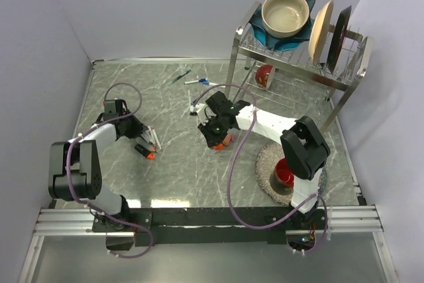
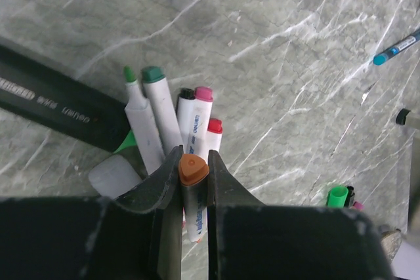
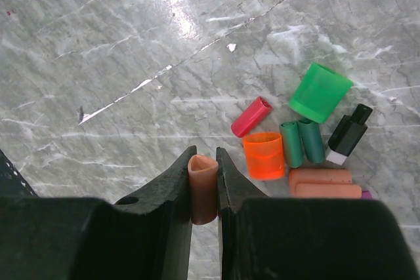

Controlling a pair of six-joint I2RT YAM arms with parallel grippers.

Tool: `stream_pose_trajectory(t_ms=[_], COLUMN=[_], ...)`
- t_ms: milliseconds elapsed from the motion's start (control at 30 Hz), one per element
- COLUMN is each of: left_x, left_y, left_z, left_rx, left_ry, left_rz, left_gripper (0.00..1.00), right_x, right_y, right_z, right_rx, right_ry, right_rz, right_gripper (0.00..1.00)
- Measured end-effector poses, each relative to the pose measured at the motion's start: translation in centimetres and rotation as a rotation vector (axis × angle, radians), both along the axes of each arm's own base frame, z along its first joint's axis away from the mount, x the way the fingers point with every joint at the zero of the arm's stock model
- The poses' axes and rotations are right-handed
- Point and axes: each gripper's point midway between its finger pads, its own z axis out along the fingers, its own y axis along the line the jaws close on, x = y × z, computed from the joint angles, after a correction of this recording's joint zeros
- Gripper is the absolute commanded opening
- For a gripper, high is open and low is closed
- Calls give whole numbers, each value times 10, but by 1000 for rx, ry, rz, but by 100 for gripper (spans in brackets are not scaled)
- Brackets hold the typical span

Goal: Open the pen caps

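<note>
Gripping hard, the left claw [image 2: 194, 160] is clamped on a white marker [image 2: 195, 218] with an orange top. A bunch of other markers [image 2: 154, 122] lies on the gray tabletop [image 1: 172, 177] right in front of it, at 12 o'clock in the left wrist view; their tops are green, black, pink and red. A long black bar [image 2: 52, 103] lies beside them at 10 o'clock.

The right claw [image 3: 203, 160] is clamped on a peach cap [image 3: 203, 191] with no marker in it. The loose pen caps [image 3: 264, 155] lie in a small heap on the tabletop at 2 o'clock from that claw: orange, red, dark green, black, peach and one big light green one.

From above, the left claw sits at 9 o'clock on the tabletop and the right claw is near the middle. A dish rack [image 1: 298, 57] stands at 1 o'clock, and a red cup [image 1: 285, 177] at 5 o'clock.
</note>
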Motion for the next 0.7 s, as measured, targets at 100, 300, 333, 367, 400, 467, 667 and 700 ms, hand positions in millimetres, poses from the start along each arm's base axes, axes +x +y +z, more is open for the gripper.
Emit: stream_pose_trajectory(t_ms=[100, 300, 333, 367, 400, 467, 667, 700], left_x=[3, 4, 4, 4, 4, 3, 2, 3], left_y=[-2, -8, -8, -9, -9, -9, -10, -10], left_z=[-3, -6, -6, -6, -5, -6, -6, -6], left_rx=[-2, 0, 1, 3, 5, 11, 15, 15], left_ry=[7, 24, 25, 25, 25, 25, 31, 30], left_rz=[-19, -40, -44, -47, -49, -54, -62, -62], left_gripper=[16, 27, 28, 29, 29, 31, 34, 34], right_x=[0, 0, 1, 2, 3, 4, 7, 7], right_y=[-1, -4, -4, -4, -4, -5, -9, -10], right_z=[0, -2, -2, -3, -3, -5, -15, -16], right_rx=[-4, -21, -24, -28, -31, -39, -74, -82], right_ry=[1, -1, -3, -6, -9, -9, -10, -11], right_rz=[0, -3, -5, -5, -5, -8, -21, -23], right_gripper=[1, 2, 3, 4, 4, 6, 9, 9])
